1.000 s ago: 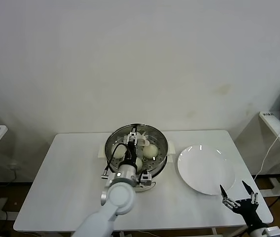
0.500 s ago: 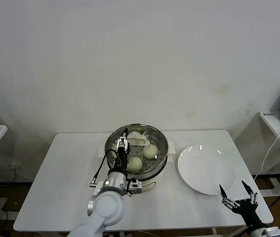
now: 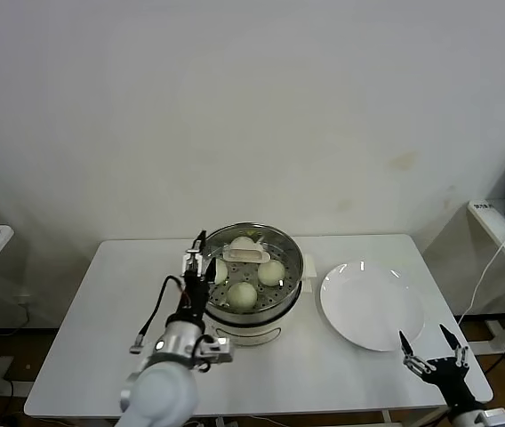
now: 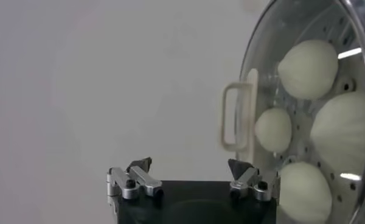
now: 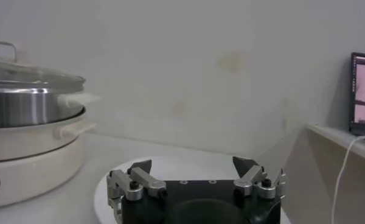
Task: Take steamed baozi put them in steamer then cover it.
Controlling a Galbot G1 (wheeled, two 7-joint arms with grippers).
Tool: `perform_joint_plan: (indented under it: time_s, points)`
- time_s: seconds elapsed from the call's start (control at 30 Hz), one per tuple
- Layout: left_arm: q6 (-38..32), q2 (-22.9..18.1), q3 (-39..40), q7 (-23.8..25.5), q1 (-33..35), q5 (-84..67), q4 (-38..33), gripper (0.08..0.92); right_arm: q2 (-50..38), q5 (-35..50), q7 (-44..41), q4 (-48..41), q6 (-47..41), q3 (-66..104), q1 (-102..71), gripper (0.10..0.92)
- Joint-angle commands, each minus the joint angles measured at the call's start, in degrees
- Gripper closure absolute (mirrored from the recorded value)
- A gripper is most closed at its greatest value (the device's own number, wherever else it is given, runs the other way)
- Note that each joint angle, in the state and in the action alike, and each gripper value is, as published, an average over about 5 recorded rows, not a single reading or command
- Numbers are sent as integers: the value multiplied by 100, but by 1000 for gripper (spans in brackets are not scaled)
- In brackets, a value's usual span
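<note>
The left gripper (image 3: 197,260) stood with its fingers spread wide and held nothing; in the head view it hung just at the left rim of the steamer (image 3: 281,298), and the left wrist view showed both fingertips (image 4: 140,164) apart against the bare wall with the pot to one side. The cover (image 3: 247,255) sat on the steamer, its cream bar handle across the top, free of the fingers. Through the glass four steamed baozi (image 3: 242,294) lay on the perforated tray; the left wrist view showed them close together (image 4: 308,61). The steamer rested on its cream-white base near the middle of the table, with the empty white plate (image 3: 372,307) just beside it on the right. The right gripper (image 3: 431,360) waited at the near right corner of the table, beside the plate's near edge, fingers parted and empty; its wrist view confirmed the gap (image 5: 193,176) and showed the covered pot (image 5: 30,100) well off. Against the frame one second earlier: the left gripper was then over the centre of the pot at the lid handle; it had since let go and drawn back to the left rim. The right gripper was unchanged.
</note>
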Motion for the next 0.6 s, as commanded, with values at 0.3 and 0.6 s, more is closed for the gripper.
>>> perform_joint_plan:
  time_s: [0.3, 0.6]
  points:
    - [-3405, -245, -3018, -1982, 2312, -7992, 271, 177, 11, -1, 95, -88, 420, -160, 191, 203]
    - [-4493, -859, -3431, -1873, 2866, -8227, 882, 177, 213, -98, 144, -214, 640, -361, 395, 203]
